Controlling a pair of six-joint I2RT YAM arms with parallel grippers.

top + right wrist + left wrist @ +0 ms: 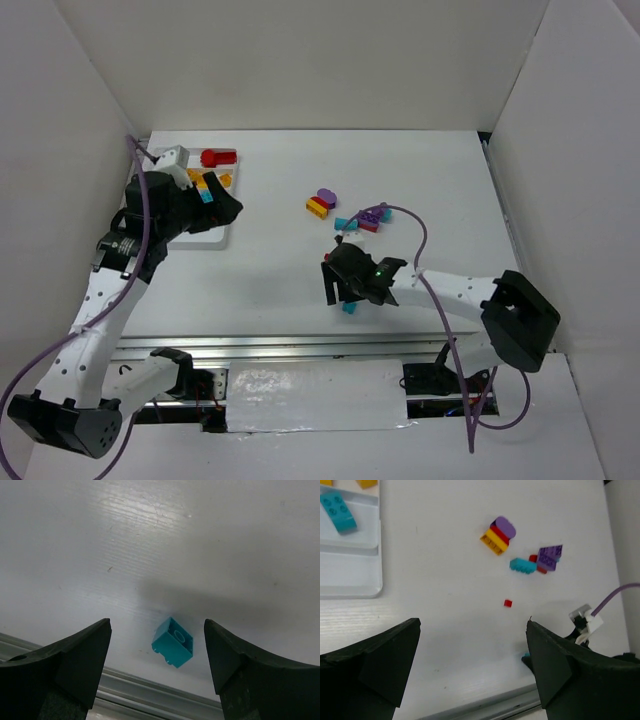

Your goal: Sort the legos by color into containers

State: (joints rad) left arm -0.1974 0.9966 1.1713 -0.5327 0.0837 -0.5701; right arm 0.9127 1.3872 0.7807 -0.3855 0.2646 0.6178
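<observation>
— What colour are the fingers (75, 665) of the right end effector (157, 625) showing?

— Matte black, both of them. The small square teal plastic brick (173, 648) is standing out against the plain white bench (150, 540).

— And the loose pieces?

— The stacked plastic brick cluster (497, 534) is showing yellow, red and purple layers. The studded purple plastic plate (550, 557) and the long teal plastic brick (522, 566) are looking vivid.

— The tray?

— The white plastic tray (350, 575) is looking unpatterned, and the curved teal plastic brick (339, 512) is matching the other teal.

Robotics lab test cell: plain white panel walls (300, 60) boxing in a white tabletop (280, 270), silver aluminium mounting rail (300, 347), purple cables (427, 240).
</observation>
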